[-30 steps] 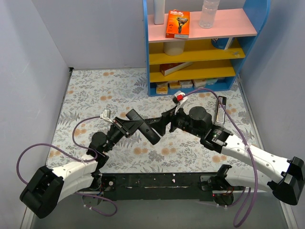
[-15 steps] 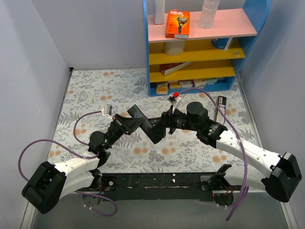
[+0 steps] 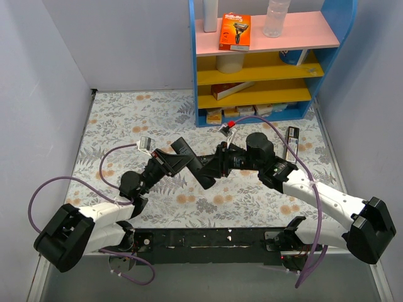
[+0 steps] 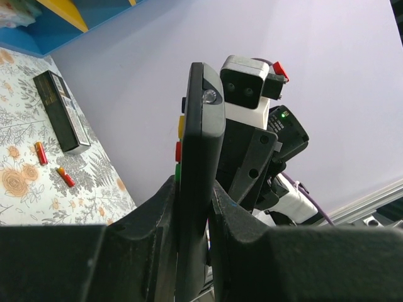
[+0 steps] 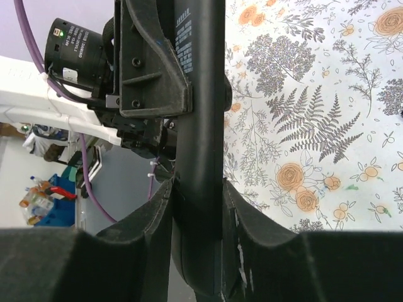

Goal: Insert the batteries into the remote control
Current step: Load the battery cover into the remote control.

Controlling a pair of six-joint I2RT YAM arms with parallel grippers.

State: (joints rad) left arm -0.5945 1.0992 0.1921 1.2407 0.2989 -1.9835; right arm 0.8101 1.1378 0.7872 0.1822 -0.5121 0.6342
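Note:
The remote control [image 3: 194,165] is a long black bar held in the air over the flowered table between both arms. My left gripper [image 3: 171,161] is shut on its upper left end. In the left wrist view the remote control [image 4: 200,132] stands edge-on between the left gripper [image 4: 192,189], yellow, red and green buttons along its left side. My right gripper [image 3: 217,166] grips the lower right end. In the right wrist view both pads of the right gripper [image 5: 196,189] press the remote control [image 5: 200,82]. Two small red and golden batteries [image 4: 41,152] [image 4: 65,177] lie on the table.
A blue shelf unit [image 3: 264,63] with boxes and a bottle stands at the back right. A long black box with a pale label [image 3: 292,145] [image 4: 60,112] lies on the table right of the arms, close to the batteries. The right arm's camera housing [image 4: 247,91] sits just behind the held remote.
The right gripper has moved left to the remote's lower end and closed its jaws onto it. The left gripper has kept its hold, shifting only slightly.

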